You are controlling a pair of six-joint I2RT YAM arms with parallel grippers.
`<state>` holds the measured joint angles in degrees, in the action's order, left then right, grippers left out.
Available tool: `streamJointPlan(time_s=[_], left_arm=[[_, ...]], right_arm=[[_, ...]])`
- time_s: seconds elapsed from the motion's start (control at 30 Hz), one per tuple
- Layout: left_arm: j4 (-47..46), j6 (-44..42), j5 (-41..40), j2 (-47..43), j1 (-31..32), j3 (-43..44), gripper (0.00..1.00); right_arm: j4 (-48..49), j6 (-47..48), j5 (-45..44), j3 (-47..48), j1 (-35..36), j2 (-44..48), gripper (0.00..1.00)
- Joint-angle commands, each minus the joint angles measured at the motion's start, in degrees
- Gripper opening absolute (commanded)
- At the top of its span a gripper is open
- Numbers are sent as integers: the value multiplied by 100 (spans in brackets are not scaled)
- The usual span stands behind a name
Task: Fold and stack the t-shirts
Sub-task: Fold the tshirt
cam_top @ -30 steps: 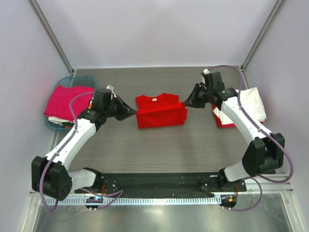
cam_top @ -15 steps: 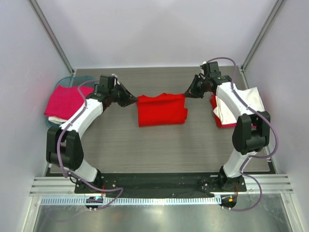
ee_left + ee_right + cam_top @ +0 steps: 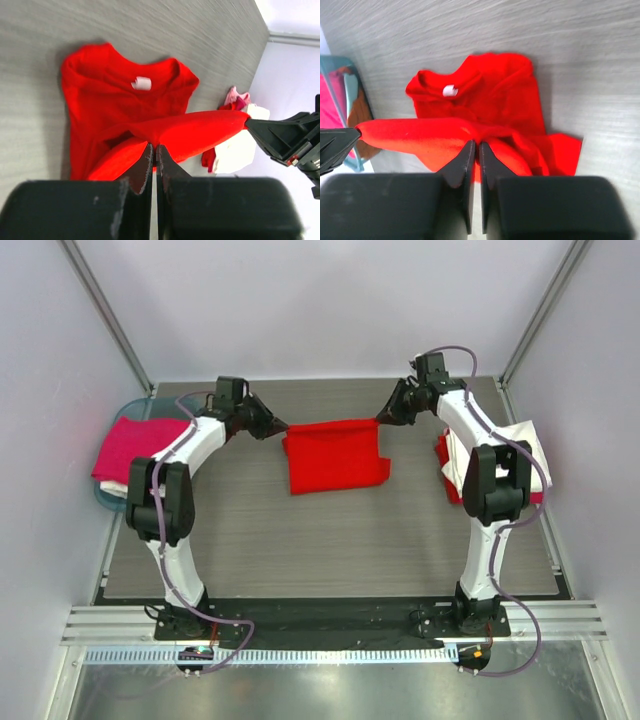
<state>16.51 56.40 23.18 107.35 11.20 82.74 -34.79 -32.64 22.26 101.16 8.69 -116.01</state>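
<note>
A bright red t-shirt (image 3: pixel 335 455) lies mid-table, its near edge lifted and stretched taut toward the back between both grippers. My left gripper (image 3: pixel 281 430) is shut on its left corner; in the left wrist view (image 3: pixel 154 146) the cloth is pinched between the fingers, with the collar and white label (image 3: pixel 141 83) below. My right gripper (image 3: pixel 379 421) is shut on the right corner, seen in the right wrist view (image 3: pixel 476 143). A magenta pink t-shirt (image 3: pixel 138 445) lies on the teal basket at left. A white t-shirt (image 3: pixel 510 455) lies over a red one at right.
The teal plastic basket (image 3: pixel 135 406) stands at the left table edge, holding cloth. The folded stack at right sits near the right wall. Metal frame posts rise at both back corners. The arms' base rail runs along the near edge.
Both grippers have moved toward the back of the table, carrying the shirt's held edge over the rest of the shirt. The collar is now covered in the top view.
</note>
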Motion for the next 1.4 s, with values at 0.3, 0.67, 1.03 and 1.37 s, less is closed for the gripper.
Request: streamJointPlan(time_s=[0.3, 0.67, 1.03, 1.37], left_arm=[[-983, -173, 152, 2131, -276, 1727, 64], [-1211, -824, -50, 1280, -268, 649, 71], [-1405, -1000, 170, 1622, -268, 673, 56], [-1186, -1079, 117, 1965, -268, 1007, 44]], right_arm=[[2114, -84, -161, -122, -148, -538, 78], [3162, 575, 814, -801, -148, -738, 60], [3066, 970, 1122, 43, -16, -1591, 53], [3004, 927, 1167, 465, 124, -1979, 39]])
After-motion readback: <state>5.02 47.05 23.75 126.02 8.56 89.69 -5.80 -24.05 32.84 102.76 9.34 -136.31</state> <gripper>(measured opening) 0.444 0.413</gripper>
